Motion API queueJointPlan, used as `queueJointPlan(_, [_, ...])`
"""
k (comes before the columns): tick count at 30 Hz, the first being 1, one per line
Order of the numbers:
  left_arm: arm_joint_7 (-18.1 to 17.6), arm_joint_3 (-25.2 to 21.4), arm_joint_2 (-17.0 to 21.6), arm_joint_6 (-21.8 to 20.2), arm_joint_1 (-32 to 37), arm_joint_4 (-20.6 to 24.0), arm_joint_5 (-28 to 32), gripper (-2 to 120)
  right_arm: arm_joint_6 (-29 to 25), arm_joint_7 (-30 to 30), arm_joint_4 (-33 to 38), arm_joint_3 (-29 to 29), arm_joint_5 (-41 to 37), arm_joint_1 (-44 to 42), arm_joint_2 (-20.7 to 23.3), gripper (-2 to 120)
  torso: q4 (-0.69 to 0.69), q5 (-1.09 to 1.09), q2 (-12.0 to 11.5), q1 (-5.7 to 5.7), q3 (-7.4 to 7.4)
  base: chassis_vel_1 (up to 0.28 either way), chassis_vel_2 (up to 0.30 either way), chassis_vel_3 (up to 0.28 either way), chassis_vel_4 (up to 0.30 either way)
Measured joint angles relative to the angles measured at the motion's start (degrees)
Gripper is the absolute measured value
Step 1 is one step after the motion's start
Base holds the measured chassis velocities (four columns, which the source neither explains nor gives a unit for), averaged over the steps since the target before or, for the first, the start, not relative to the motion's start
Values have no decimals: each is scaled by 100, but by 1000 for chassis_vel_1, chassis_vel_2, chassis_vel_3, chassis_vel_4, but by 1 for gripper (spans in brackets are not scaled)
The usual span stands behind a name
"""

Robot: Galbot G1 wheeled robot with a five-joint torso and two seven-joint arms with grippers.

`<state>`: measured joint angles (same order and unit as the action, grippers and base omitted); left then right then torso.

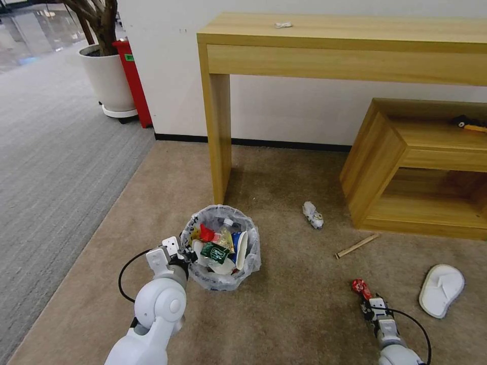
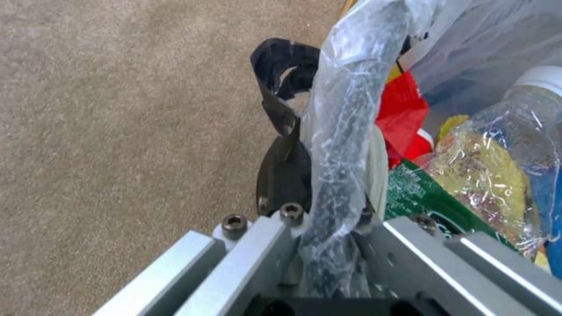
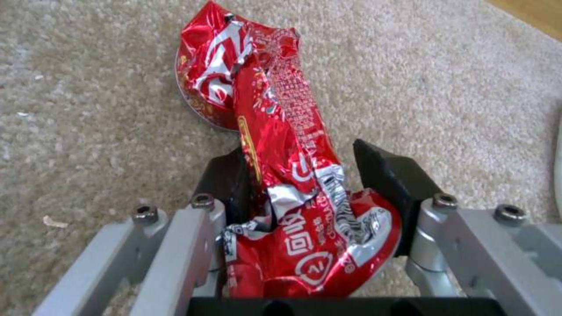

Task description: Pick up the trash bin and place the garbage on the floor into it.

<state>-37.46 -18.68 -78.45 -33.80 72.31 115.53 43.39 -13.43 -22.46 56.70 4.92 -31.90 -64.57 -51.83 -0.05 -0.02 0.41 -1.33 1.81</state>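
Observation:
The trash bin (image 1: pixel 223 248), a small round basket lined with a crinkled clear bag, stands on the beige floor (image 1: pixel 284 314) and holds several pieces of litter. My left gripper (image 1: pixel 186 256) is shut on its near-left rim (image 2: pixel 336 145), bag film pinched between the black fingers (image 2: pixel 284 175). My right gripper (image 1: pixel 367 300) is low at the front right, shut on a crushed red can (image 3: pixel 281 175) that lies against the carpet; the can (image 1: pixel 361 289) fills the gap between the fingers (image 3: pixel 389 188). Other garbage on the floor: a crushed white cup (image 1: pixel 313 214), a wooden stick (image 1: pixel 356 246) and a white slipper (image 1: pixel 441 290).
A wooden desk (image 1: pixel 218 126) stands right behind the bin, its leg close to the rim. A low wooden shelf unit (image 1: pixel 385 162) sits at the right. A white plant pot (image 1: pixel 106 76) and a red bin (image 1: pixel 133 81) stand at the far left by grey striped carpet.

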Motion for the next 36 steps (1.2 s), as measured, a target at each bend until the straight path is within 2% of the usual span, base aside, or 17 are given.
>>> queueJointPlan(7, [2,-9,4,0,-25,-78,-8,0,-55,2,253,-73,-16,-69,84,41,1,1,0,0,0,0,0,0,0])
queueJointPlan(13, [15,7,-25,7,-64,-223,-48,0,-53,-65,1092,-221,-101,-200,333,41,1,1,0,0,0,0,0,0,0])
queueJointPlan(15, [19,7,-28,9,-67,-239,-53,0,-51,-75,1163,-227,-101,-206,355,41,0,1,0,0,0,0,0,0,0])
queueJointPlan(17, [29,18,-25,12,-94,-337,-88,0,4,-154,1788,-240,-98,-198,605,41,0,2,0,0,0,0,0,0,0])
queueJointPlan(19, [31,24,-22,12,-101,-356,-92,0,27,-175,1959,-233,-102,-181,694,41,0,1,0,0,0,0,0,0,0])
queueJointPlan(21, [31,61,-3,12,-144,-420,-99,0,135,-265,2574,-135,-149,-45,1081,41,2,0,0,0,0,0,0,0,0])
queueJointPlan(23, [32,68,4,12,-156,-431,-99,0,159,-275,2715,-90,-163,8,1189,41,0,1,0,0,0,0,0,0,0])
queueJointPlan(24, [31,91,23,12,-183,-462,-100,0,228,-328,3100,57,-224,195,1441,41,0,-1,0,0,0,0,0,0,0])
queueJointPlan(26, [32,103,31,12,-192,-472,-100,0,265,-353,3299,140,-275,296,1545,41,-1,-2,0,0,0,0,0,0,0])
queueJointPlan(27, [32,121,43,10,-211,-492,-99,0,388,-414,3805,348,-436,562,1797,41,2,1,0,0,0,0,0,0,0])
queueJointPlan(28, [31,126,48,9,-224,-502,-100,0,431,-429,3996,419,-496,663,1892,41,2,0,0,0,1,0,0,0,0])
queueJointPlan(34, [19,193,74,-14,-375,-613,-51,0,601,-450,4781,744,-862,1090,2219,41,0,0,0,0,0,0,0,0,0])
queueJointPlan(36, [10,235,76,-22,-465,-727,-35,0,674,-422,5140,1012,-1132,1383,2336,41,0,0,0,0,0,0,0,0,0])
